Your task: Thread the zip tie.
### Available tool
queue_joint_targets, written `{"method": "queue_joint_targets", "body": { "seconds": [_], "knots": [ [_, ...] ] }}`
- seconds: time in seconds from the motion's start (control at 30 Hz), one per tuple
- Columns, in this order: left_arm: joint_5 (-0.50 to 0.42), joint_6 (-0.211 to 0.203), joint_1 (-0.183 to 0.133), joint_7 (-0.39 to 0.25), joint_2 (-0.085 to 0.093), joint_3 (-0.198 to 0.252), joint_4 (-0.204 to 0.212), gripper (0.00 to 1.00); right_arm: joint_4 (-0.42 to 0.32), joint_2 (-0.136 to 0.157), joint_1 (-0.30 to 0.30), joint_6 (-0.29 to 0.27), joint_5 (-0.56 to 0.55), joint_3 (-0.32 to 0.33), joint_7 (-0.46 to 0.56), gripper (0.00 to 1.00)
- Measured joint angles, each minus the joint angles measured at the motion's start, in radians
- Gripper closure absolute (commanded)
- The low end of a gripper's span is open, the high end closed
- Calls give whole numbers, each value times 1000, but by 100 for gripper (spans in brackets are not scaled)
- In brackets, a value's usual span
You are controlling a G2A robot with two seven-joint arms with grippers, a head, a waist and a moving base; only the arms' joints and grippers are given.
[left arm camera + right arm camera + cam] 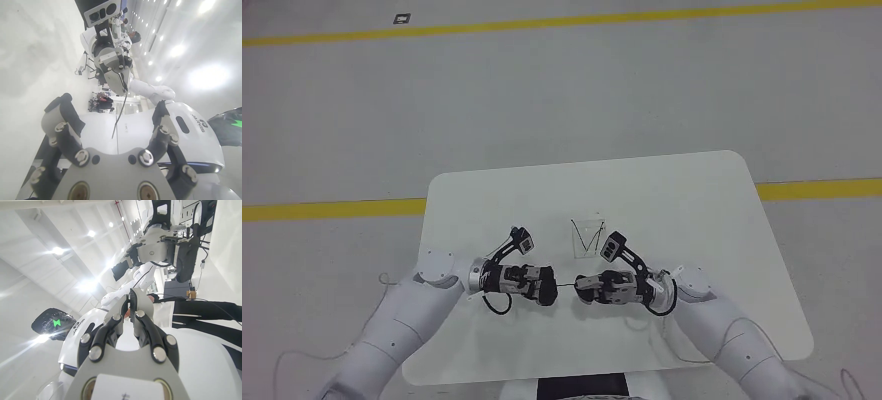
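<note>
A thin black zip tie (566,285) spans the small gap between my two grippers above the table's front middle. My right gripper (585,285) is shut on one end of it. The left wrist view shows that gripper (118,81) pinching the tie (121,108), whose free tail points toward my left gripper (111,106). The left gripper (547,284) is wide open, its fingers (60,113) on either side of the tail's tip without touching it. In the right wrist view my right gripper's (129,303) ribbed pads are pressed together, and the left gripper's dark fingers (186,262) face it, spread apart.
A clear holder (588,236) with a few spare zip ties stands on the white table (692,200) just beyond the grippers. Bare tabletop lies to both sides and at the back.
</note>
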Motion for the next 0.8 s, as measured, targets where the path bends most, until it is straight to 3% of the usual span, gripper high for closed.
{"method": "queue_joint_targets", "body": {
  "seconds": [0.37,0.67,0.8],
  "knots": [
    [-58,10,12,-1,-2,20,-24,0,-26,-5,-10,5,8,-11,-36,100],
    [-49,13,6,1,1,34,-25,0,-22,-10,-10,-17,20,-15,-49,100],
    [-50,21,15,32,1,34,-47,0,-42,-10,-18,-8,-1,-16,-92,100]
  ]
}}
